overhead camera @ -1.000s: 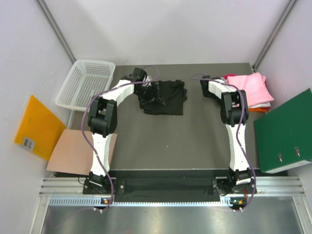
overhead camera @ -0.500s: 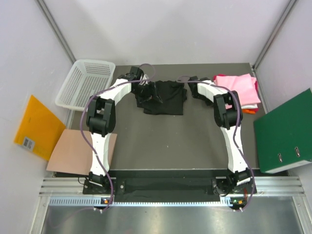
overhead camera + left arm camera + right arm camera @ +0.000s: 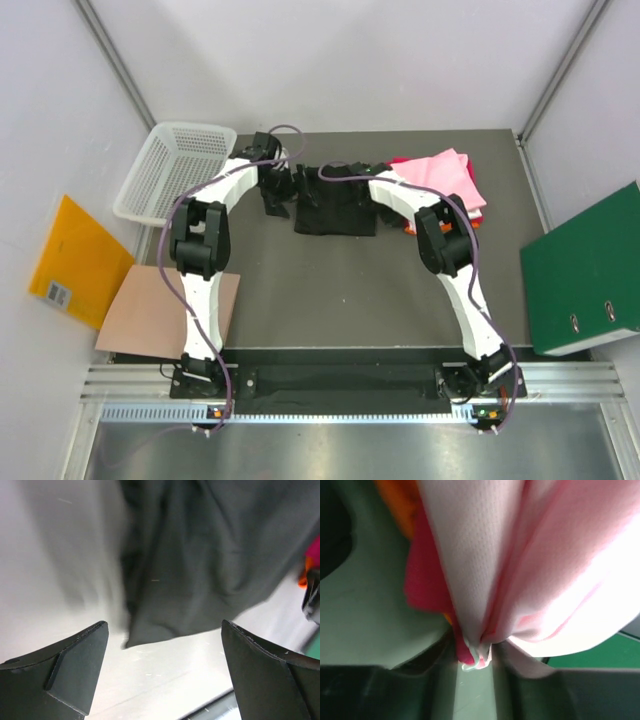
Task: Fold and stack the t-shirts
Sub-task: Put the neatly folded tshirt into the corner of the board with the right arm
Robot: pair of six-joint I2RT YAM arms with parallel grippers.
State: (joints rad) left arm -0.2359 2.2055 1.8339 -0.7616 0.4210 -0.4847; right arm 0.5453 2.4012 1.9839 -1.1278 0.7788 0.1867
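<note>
Leftward went the stack: from the far right corner it has slid until it lies just beside the black tee, which sits crumpled at far centre, much where it was. Right gripper is narrow, nipping the stack's pink and white edge. Left gripper gapes wide and holds nothing, over the tee's left corner.

To do this step well, I judge, drag low and slow so the layers do not shear. Let go only once the pile lies flat, and leave bare table in front for folding.

Counted: one black tee; one stack showing four colours (pink, white, orange, red), so likely four tees; one basket; one green folder.
</note>
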